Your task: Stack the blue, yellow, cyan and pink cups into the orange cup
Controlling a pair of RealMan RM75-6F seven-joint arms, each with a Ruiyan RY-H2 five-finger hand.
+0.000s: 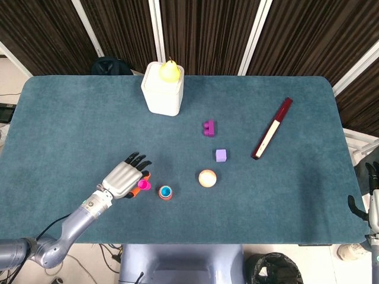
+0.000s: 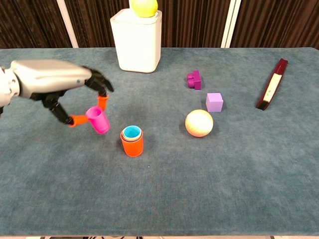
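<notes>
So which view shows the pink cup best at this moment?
The chest view: the pink cup shows side-on, tilted and lifted off the table, pinched in the left hand beside the orange cup. The head view shows it only as a small pink spot, beside that hand.

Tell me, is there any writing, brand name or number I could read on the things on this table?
None can be read.
The red stick has a pale strip on it, but any print there is too small to tell.
The white container, the cups and the blocks show no marks.
</notes>
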